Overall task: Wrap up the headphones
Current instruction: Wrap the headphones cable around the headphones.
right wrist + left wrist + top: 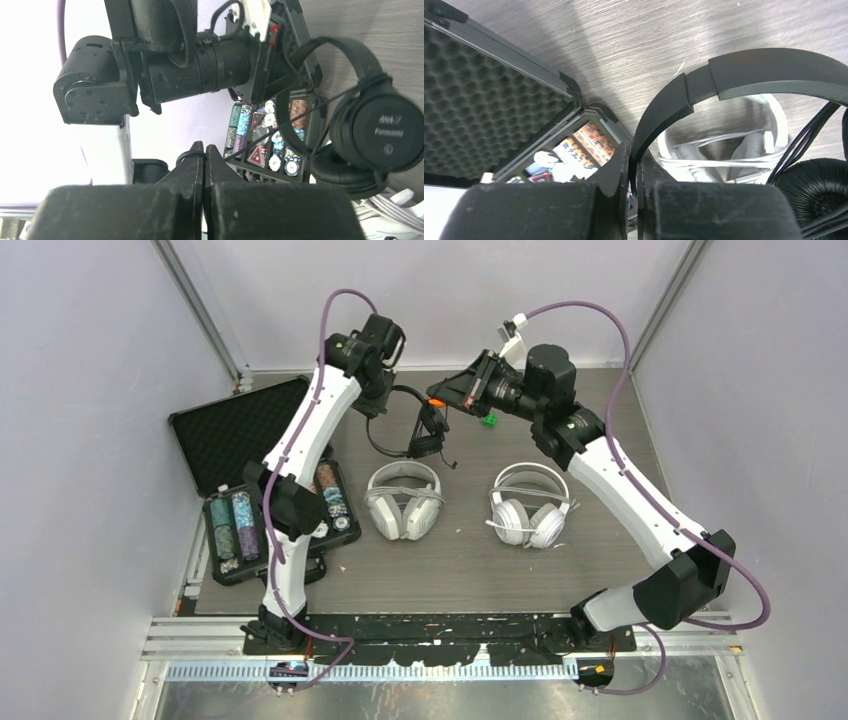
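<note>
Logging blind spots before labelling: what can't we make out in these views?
Top view: black cable too thin to trace to the right hand.
Top view: chip case partly covered by the left arm.
Left wrist view: black headset earcup cut off by right edge.
Right wrist view: white cables cut off at bottom corner.
</note>
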`<action>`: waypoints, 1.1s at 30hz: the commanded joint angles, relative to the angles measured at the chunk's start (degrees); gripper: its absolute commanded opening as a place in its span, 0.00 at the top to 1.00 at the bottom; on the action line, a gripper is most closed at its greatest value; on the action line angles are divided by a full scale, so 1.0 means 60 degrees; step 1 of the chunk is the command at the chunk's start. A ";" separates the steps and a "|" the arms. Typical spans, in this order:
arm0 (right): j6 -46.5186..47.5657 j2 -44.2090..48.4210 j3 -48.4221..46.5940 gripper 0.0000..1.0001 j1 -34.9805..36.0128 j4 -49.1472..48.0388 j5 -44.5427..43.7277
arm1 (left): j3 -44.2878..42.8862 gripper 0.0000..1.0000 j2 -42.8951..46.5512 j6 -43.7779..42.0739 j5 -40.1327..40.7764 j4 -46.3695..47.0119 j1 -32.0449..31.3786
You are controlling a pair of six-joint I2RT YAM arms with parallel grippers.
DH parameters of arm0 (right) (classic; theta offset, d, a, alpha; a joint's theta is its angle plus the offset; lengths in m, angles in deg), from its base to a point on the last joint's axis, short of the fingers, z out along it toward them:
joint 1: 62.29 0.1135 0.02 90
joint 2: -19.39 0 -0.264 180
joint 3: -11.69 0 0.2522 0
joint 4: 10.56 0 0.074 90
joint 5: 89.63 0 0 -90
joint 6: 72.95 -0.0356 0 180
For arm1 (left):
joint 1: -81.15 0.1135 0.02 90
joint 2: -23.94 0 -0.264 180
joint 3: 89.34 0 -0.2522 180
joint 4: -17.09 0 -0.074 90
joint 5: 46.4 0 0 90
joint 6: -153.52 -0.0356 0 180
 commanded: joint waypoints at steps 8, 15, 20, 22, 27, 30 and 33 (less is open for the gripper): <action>-0.1757 0.0501 0.0928 1.00 0.1350 -0.2017 -0.1481 | 0.1553 1.00 0.1546 0.3156 -0.1021 0.3033 0.1124; -0.1686 0.0614 0.1704 1.00 0.1813 -0.2172 -0.2057 | 0.2300 1.00 0.2224 0.4549 -0.1602 0.4510 0.1568; -0.1592 0.0858 0.2495 1.00 0.1862 -0.2219 -0.2212 | 0.2889 1.00 0.2572 0.5797 -0.3003 0.5598 0.2082; -0.1468 0.0971 0.2704 1.00 0.1858 -0.2161 -0.2269 | 0.3145 1.00 0.2712 0.6092 -0.3388 0.5933 0.2227; -0.1295 0.1173 0.3127 1.00 0.1860 -0.2064 -0.2394 | 0.3197 1.00 0.2837 0.6199 -0.3536 0.6223 0.2268; -0.1115 0.1251 0.3313 1.00 0.1856 -0.2015 -0.2497 | 0.3260 1.00 0.2920 0.6317 -0.3715 0.6474 0.2277; -0.0898 0.1374 0.3514 1.00 0.1858 -0.1947 -0.2612 | 0.3237 1.00 0.2951 0.6519 -0.4002 0.6625 0.2343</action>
